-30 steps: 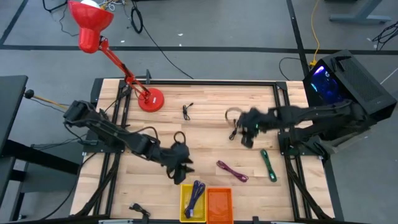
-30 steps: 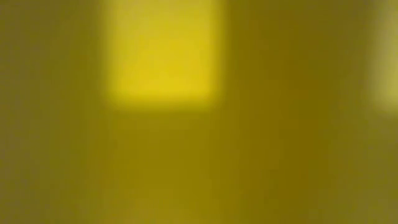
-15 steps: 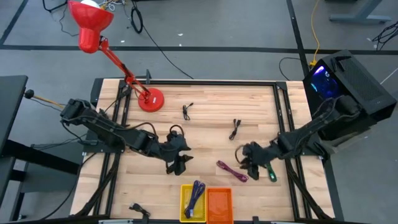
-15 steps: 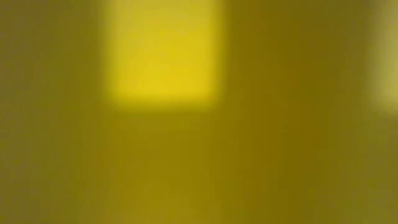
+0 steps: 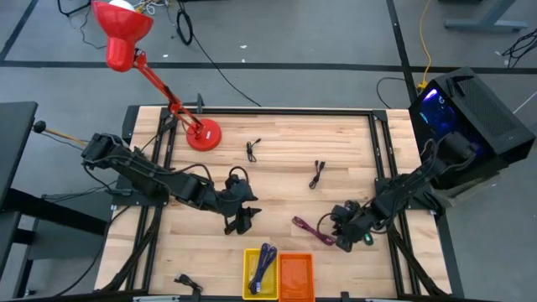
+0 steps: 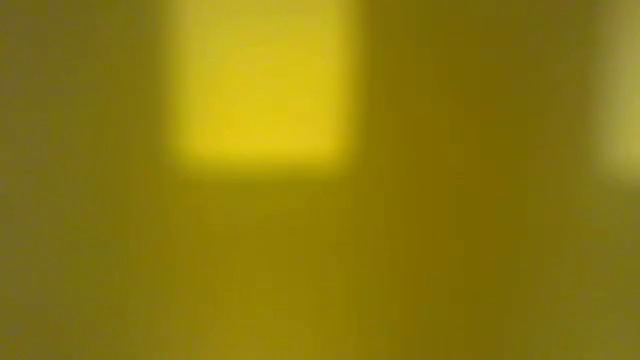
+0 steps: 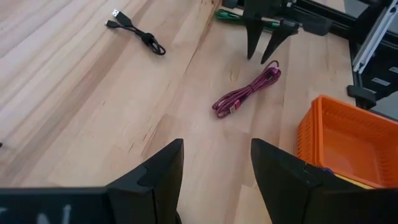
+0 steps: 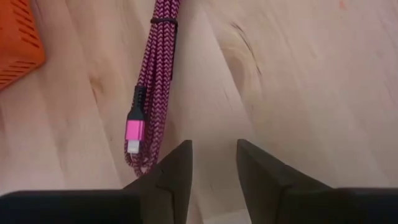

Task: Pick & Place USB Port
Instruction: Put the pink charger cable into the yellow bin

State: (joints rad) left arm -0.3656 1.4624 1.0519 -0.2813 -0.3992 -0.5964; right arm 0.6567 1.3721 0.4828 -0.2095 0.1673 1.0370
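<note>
A magenta braided USB cable (image 5: 312,231), coiled and tied, lies flat on the wooden table right of the bins; its pink plug (image 8: 135,132) points toward my right gripper. My right gripper (image 5: 344,236) stands low over the table at the cable's right end, fingers open, pointing steeply down, nothing between them (image 8: 213,155); the cable lies just beside one finger. My left gripper (image 5: 243,220) hovers open above the table's middle, left of the cable (image 7: 245,93), with nothing in it (image 7: 216,168). A green cable (image 5: 367,237) lies partly under my right arm.
A yellow bin (image 5: 248,270) holding a purple cable and an orange bin (image 5: 295,275) stand at the near edge. Black cables lie at the far middle (image 5: 252,151), the middle right (image 5: 317,174) and the near left (image 5: 186,283). A red lamp's base (image 5: 203,134) sits far left.
My right gripper has swung from the table's middle, near the black cable, toward the near right and come down low beside the magenta cable's right end, rolling as it went. Its fingers keep the same gap. The cables have stayed where they lay.
</note>
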